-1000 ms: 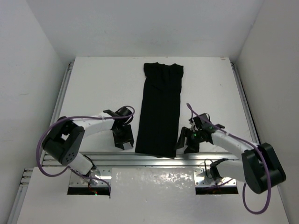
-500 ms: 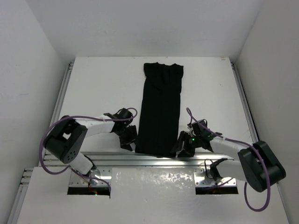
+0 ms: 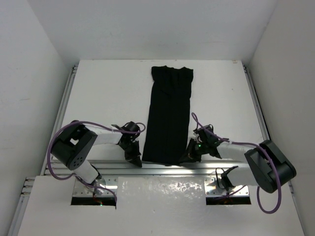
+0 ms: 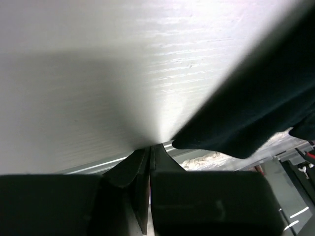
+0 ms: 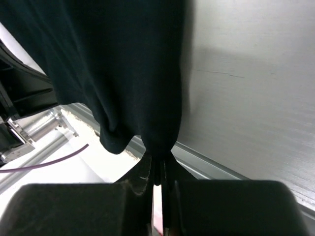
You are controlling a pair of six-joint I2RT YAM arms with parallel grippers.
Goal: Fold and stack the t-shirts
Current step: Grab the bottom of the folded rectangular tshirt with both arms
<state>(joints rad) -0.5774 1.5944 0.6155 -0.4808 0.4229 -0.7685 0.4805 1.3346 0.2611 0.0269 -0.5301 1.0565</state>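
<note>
The black t-shirt (image 3: 167, 118) lies folded into a long narrow strip down the middle of the white table (image 3: 98, 98), collar end far, hem end at the near edge. My left gripper (image 3: 133, 156) sits low at the hem's left corner. In the left wrist view its jaws (image 4: 150, 148) are shut tip to tip, and the t-shirt (image 4: 256, 103) corner ends just right of them, with no cloth showing between. My right gripper (image 3: 188, 156) is at the hem's right corner. In the right wrist view it (image 5: 157, 160) is shut on a pinch of the t-shirt (image 5: 123, 64).
An aluminium rail (image 3: 162, 169) runs along the table's near edge, right under both grippers and the hem. White walls enclose the table on the left, right and far sides. Purple cables (image 3: 59, 142) loop from each arm.
Both grippers slid inward and nearer to the hem's corners and went from open to shut. The right one now pinches cloth. The shirt has barely shifted.
</note>
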